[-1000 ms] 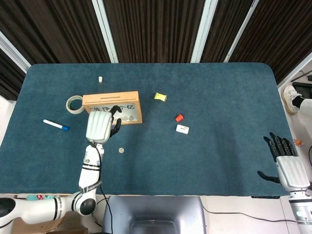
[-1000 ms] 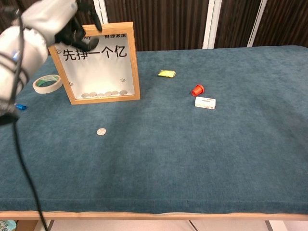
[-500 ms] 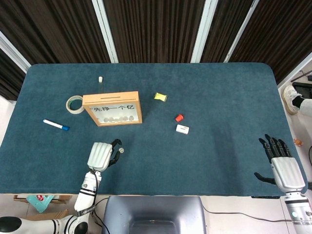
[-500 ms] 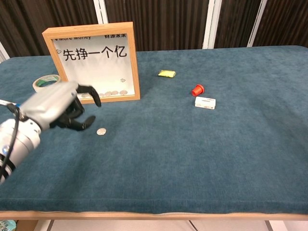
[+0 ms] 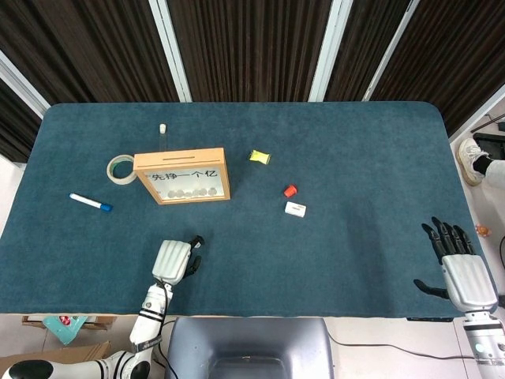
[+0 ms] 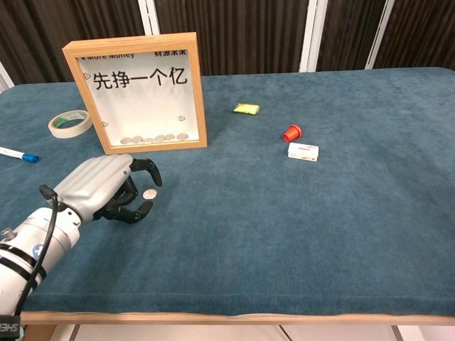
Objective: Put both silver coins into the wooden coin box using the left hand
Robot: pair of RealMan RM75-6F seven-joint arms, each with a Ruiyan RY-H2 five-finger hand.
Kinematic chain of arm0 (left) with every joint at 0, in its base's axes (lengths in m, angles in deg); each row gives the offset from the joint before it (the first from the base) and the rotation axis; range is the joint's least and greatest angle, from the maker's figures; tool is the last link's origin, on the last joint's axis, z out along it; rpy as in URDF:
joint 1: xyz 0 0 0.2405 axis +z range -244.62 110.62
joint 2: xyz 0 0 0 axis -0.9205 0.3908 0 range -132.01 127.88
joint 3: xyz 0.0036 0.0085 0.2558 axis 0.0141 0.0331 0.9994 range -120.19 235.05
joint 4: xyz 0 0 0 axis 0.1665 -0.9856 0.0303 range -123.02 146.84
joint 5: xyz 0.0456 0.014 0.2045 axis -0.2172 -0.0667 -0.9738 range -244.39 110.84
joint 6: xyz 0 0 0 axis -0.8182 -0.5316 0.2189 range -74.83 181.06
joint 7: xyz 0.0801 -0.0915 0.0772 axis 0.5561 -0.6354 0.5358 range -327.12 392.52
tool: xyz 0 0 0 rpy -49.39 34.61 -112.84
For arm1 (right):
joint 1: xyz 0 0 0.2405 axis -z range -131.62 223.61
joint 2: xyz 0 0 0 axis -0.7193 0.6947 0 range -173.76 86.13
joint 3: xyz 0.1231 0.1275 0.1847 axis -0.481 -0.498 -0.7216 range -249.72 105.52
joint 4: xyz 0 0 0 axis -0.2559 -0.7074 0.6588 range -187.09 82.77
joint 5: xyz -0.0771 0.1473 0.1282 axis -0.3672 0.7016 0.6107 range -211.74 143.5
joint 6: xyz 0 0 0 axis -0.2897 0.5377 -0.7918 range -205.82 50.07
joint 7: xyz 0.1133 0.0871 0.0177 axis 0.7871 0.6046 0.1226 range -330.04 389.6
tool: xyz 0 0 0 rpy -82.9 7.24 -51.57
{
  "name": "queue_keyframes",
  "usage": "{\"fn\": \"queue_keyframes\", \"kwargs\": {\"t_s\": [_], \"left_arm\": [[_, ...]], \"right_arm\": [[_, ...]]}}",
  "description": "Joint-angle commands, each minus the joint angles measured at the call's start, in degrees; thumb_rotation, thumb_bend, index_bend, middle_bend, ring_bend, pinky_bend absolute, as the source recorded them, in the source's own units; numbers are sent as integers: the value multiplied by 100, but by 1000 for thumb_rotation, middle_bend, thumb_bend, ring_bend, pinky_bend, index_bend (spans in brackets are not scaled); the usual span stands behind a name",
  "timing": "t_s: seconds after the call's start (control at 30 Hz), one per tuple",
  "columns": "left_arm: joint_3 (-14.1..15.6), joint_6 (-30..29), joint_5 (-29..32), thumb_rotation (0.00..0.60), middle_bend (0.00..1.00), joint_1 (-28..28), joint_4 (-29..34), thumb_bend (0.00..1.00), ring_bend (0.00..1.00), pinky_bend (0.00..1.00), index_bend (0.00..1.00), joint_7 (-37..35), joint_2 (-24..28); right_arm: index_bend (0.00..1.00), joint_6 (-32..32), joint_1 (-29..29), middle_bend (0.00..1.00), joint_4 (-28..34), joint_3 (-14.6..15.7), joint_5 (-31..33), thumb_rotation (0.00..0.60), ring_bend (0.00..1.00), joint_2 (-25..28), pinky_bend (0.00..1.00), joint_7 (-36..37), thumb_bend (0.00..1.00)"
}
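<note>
dropping from the box front, the left hand [image 6: 106, 188] is now hovering low, fingers curled loosely around the silver coin [image 6: 149, 193] on the blue cloth, not grasping it. right hand [image 5: 464, 272] is resting open, holding nothing. farther back, the wooden coin box [image 6: 142, 90] is standing upright.

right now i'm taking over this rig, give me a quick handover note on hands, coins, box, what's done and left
Left hand: low over the table, fingers curled around a silver coin; it holds nothing yet, and contact cannot be judged.
Right hand: open, fingers spread, at the table's near right edge, away from everything.
Wooden coin box: upright at the far left, with a row of coins already lying at its bottom.
Done: no other loose silver coin shows on the table, so one may already be in the box; that cannot be confirmed.
Left: pinch this coin with the left hand, lift it and drop it into the box.
</note>
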Motion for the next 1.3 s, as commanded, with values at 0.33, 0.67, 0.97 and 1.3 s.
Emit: {"fn": "queue_keyframes", "kwargs": {"t_s": [0.33,0.67,0.97,1.3], "left_arm": [[-249,377,10,600,1000,46,-550,389,1000,1000,413,-101,-213],[-406,540,-46,600,1000,14,-846,389,1000,1000,425,-107,-311],[-433,610,-88,600,1000,46,-878,388,1000,1000,435,47,-328],[-468,725,-43,600,1000,78,-761,394,1000,1000,419,312,-255]], "right_arm": [[0,199,87,0,4,-32,-42,600,0,77,0,182,170],[0,266,132,0,18,-68,-11,600,0,147,0,334,170],[0,280,145,0,6,-89,12,600,0,152,0,343,170],[0,311,163,0,5,-76,-56,600,0,188,0,460,170]]}}
